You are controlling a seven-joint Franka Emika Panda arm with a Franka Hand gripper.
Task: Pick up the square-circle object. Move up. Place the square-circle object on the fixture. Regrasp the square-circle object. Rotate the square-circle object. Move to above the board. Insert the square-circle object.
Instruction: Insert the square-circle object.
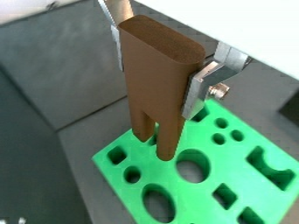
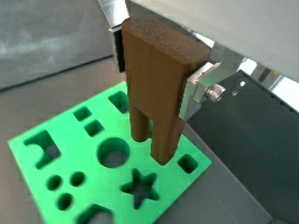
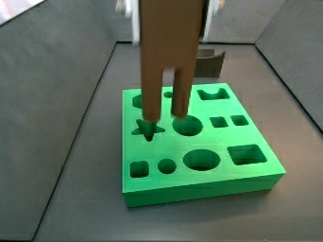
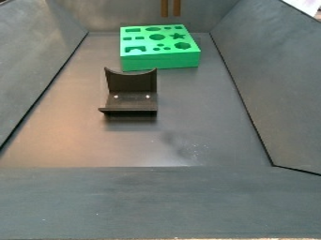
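Note:
My gripper (image 1: pixel 162 66) is shut on the square-circle object (image 1: pixel 158 87), a slim reddish-brown block. It hangs upright with its two prongs pointing down. The silver fingers (image 2: pixel 197 87) clamp its upper part on both sides, as both wrist views show. The object (image 3: pixel 171 47) is over the bright green board (image 3: pixel 202 184), with the prong tips close above the star and round cut-outs. I cannot tell if they touch. The board also shows in both wrist views (image 1: pixel 187 188) (image 2: pixel 84 156). The fixture (image 4: pixel 128 94) stands empty on the floor in front of the board (image 4: pixel 157 64). In that side view the gripper is out of view.
Dark sloping walls enclose the grey floor on all sides. The fixture (image 3: pixel 209 61) stands just behind the board, partly hidden by the held object. The board has several other cut-outs: squares, circles and an oval.

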